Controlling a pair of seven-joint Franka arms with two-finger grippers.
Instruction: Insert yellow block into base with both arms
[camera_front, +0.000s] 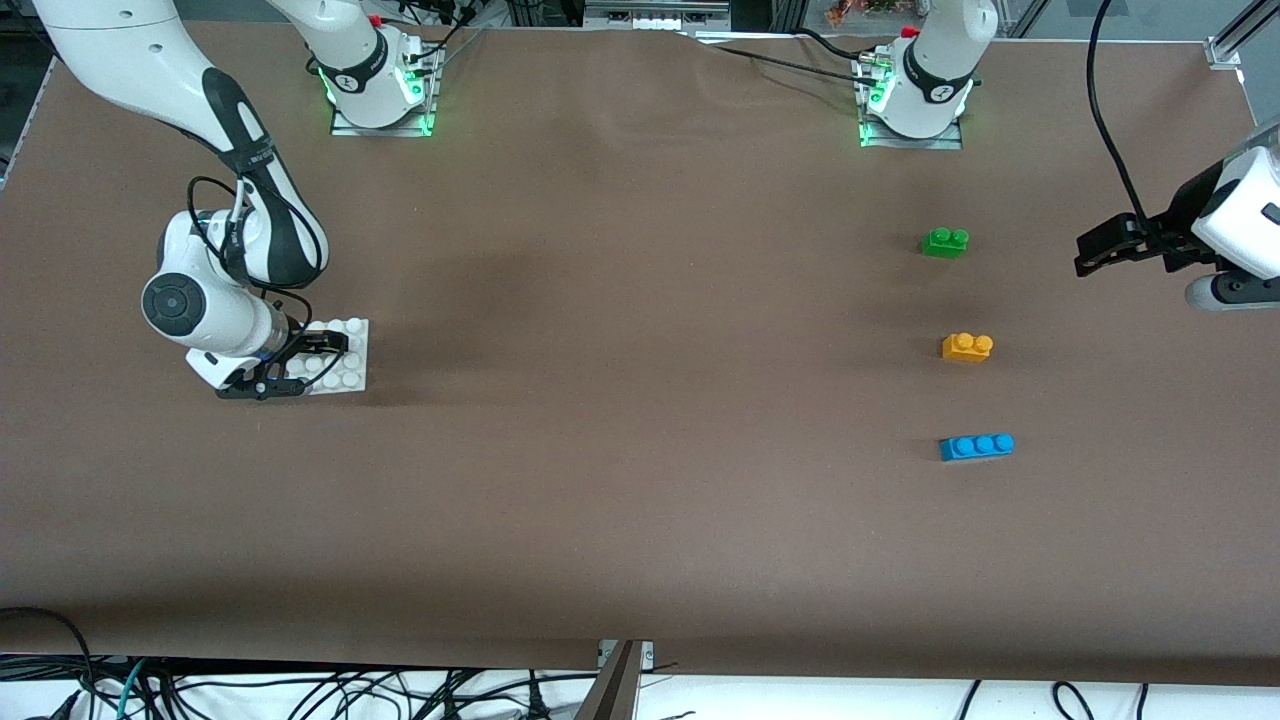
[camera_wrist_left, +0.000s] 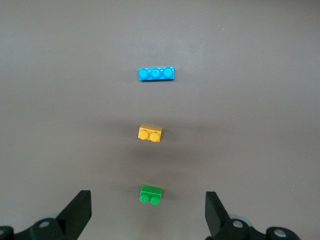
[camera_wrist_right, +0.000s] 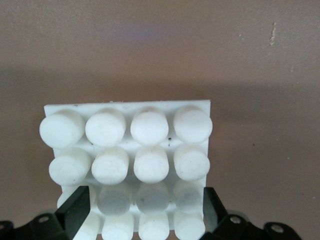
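Note:
The yellow block (camera_front: 967, 347) lies on the table toward the left arm's end, between a green brick and a blue brick; the left wrist view shows the yellow block (camera_wrist_left: 150, 133) too. My left gripper (camera_front: 1092, 252) hangs open and empty in the air near that end's table edge, its fingers wide apart (camera_wrist_left: 148, 210). The white studded base (camera_front: 345, 345) lies toward the right arm's end. My right gripper (camera_front: 308, 366) is low at the base, open, with its fingers standing wide over the base's (camera_wrist_right: 127, 150) edge rows (camera_wrist_right: 146, 206).
The green two-stud brick (camera_front: 945, 242) lies farther from the front camera than the yellow block, and the blue three-stud brick (camera_front: 976, 446) lies nearer. Both arm bases stand along the edge of the brown table farthest from the front camera. Cables hang below the table's near edge.

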